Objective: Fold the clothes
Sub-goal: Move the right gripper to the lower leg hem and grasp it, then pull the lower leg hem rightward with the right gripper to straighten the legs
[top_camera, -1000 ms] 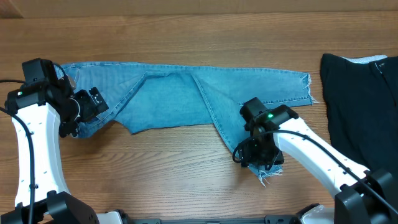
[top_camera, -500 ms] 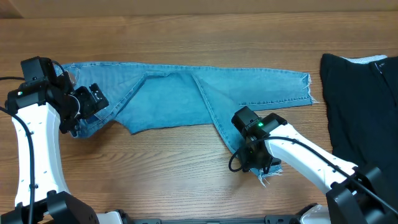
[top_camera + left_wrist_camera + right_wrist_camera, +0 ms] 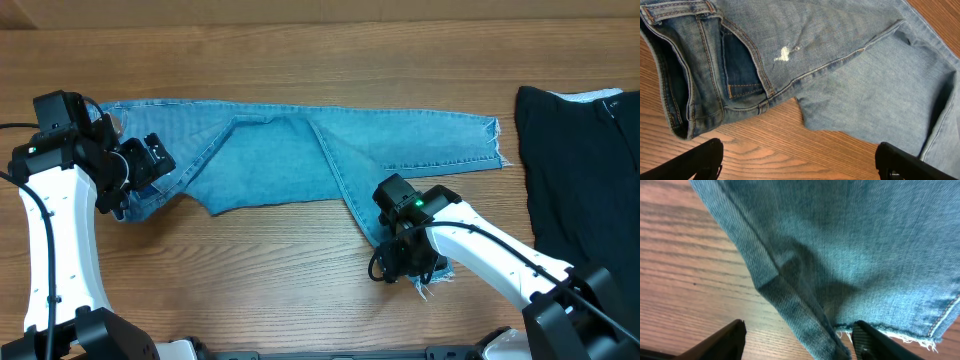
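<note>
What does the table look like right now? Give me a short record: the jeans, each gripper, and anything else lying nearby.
clothes: light blue denim jeans, unfolded, spread on the wooden table; one leg runs right, the other angles toward the robot
left arm: left gripper open, by the waistband end, holding nothing
right arm: right gripper open, jaws either side of the frayed hem of the angled leg, not closed on it
nearby: black garment at the right edge, apart from the jeans
fold: not yet begun

jeans (image 3: 280, 150): 1 | black garment (image 3: 580, 180): 1 | white cloth (image 3: 601, 96): 1 | left tool (image 3: 800, 162) + right tool (image 3: 800, 341): 2
</note>
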Robot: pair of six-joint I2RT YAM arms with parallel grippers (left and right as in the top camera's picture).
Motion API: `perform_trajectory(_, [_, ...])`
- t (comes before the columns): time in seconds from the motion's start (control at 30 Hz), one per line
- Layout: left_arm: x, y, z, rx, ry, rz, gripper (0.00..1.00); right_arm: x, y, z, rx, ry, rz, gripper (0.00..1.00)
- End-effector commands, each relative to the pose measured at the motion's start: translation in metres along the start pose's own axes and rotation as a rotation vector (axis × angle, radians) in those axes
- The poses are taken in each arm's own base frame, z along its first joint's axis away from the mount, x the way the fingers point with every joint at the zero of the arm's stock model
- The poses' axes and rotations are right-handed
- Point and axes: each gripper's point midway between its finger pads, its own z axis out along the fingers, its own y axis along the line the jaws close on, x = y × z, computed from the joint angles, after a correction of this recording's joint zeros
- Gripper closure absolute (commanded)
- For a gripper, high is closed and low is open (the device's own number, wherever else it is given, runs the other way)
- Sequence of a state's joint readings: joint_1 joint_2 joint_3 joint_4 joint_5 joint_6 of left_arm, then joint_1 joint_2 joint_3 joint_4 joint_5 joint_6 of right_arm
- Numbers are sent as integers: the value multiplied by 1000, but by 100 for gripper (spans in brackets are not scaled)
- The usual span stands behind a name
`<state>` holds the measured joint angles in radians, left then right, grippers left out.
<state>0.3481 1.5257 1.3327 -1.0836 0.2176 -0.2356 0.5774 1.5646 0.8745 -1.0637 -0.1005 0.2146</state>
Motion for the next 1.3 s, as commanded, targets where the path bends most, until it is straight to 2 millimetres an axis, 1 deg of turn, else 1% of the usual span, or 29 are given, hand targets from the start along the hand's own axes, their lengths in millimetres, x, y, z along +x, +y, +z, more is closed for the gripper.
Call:
perform_trajectory(0.0, [-1, -4, 0, 21, -1, 13, 0, 0, -1, 2, -15, 7, 57, 42])
perform_trajectory(0.07, [-1, -4, 0, 21, 0, 13, 0, 1, -2, 2, -13, 10, 92, 50])
perform_trajectory(0.13, [-1, -4, 0, 22, -1, 13, 0, -1, -1, 2, -16, 4, 95, 63])
perform_trajectory(0.17, [-1, -4, 0, 22, 0, 13, 0, 0, -1, 2, -15, 6, 94, 64])
perform_trajectory(0.2, [-1, -5, 0, 27, 1, 13, 0, 0, -1, 2, -14, 7, 93, 62])
perform_trajectory(0.27, [0, -8, -1, 45, 5, 13, 0, 0, -1, 2, -16, 5, 93, 34])
perform_trajectory(0.3, [0, -8, -1, 46, 5, 14, 0, 0, 8, 1, -65, 11, 91, 19])
perform_trajectory(0.33, [0, -8, -1, 46, 5, 13, 0, -2, 13, 1, -92, 9, 101, 19])
perform_trajectory(0.37, [0, -9, -1, 46, 3, 14, 0, -5, 11, 1, -85, -2, 185, 19])
perform_trajectory(0.4, [-1, -9, -1, 47, 3, 14, 0, -9, 11, 1, -91, -16, 218, 24])
perform_trajectory(0.43, [-1, -9, -1, 47, 3, 14, 0, -12, 10, 1, -85, -28, 218, 35])
perform_trajectory(0.47, [0, -9, -1, 46, 4, 14, 0, -12, 4, 1, -48, -37, 269, 44])
perform_trajectory(0.53, [0, -12, -1, 67, 6, 15, 0, -9, -5, 5, -6, -35, 383, 44])
perform_trajectory(0.57, [0, -16, -1, 88, 10, 15, 0, -6, -13, 9, 34, -39, 448, 44])
perform_trajectory(0.6, [1, -17, -1, 98, 11, 15, 0, -5, -17, 10, 50, -43, 462, 44])
perform_trajectory(0.67, [0, -17, -1, 98, 10, 16, 0, -6, -17, 10, 48, -46, 463, 44])
perform_trajectory(0.73, [1, -17, -1, 97, 13, 15, 0, -6, -19, 10, 58, -51, 482, 50])
perform_trajectory(0.8, [1, -17, -1, 97, 12, 15, 0, -7, -20, 10, 64, -55, 484, 51])
perform_trajectory(0.83, [1, -17, -1, 97, 12, 15, 0, -7, -20, 10, 64, -55, 484, 59])
perform_trajectory(0.87, [1, -17, -1, 97, 13, 15, 0, -7, -20, 10, 64, -55, 484, 76])
perform_trajectory(0.9, [1, -17, -1, 97, 14, 14, 0, -8, -19, 10, 61, -58, 480, 94])
perform_trajectory(0.97, [2, -17, -1, 96, 17, 12, 0, -13, -17, 9, 48, -77, 470, 96])
perform_trajectory(1.03, [2, -12, -3, 97, 23, -33, 0, -30, -19, -6, 17, -111, 470, 96])
perform_trajectory(1.07, [4, -12, -5, 123, 35, -52, 0, -40, -26, -18, 5, -134, 476, 96])
perform_trajectory(1.13, [8, -11, -7, 157, 61, -79, 0, -56, -49, -35, -8, -172, 506, 96])
perform_trajectory(1.17, [9, -9, -8, 155, 64, -78, 0, -63, -67, -42, -16, -195, 530, 96])
perform_trajectory(1.2, [9, -9, -8, 156, 65, -80, 0, -69, -96, -51, -26, -227, 589, 96])
perform_trajectory(1.23, [10, -11, -8, 165, 70, -81, 0, -71, -112, -55, -32, -243, 645, 96])
perform_trajectory(1.27, [13, -11, -8, 168, 81, -84, 0, -72, -124, -56, -37, -255, 686, 96])
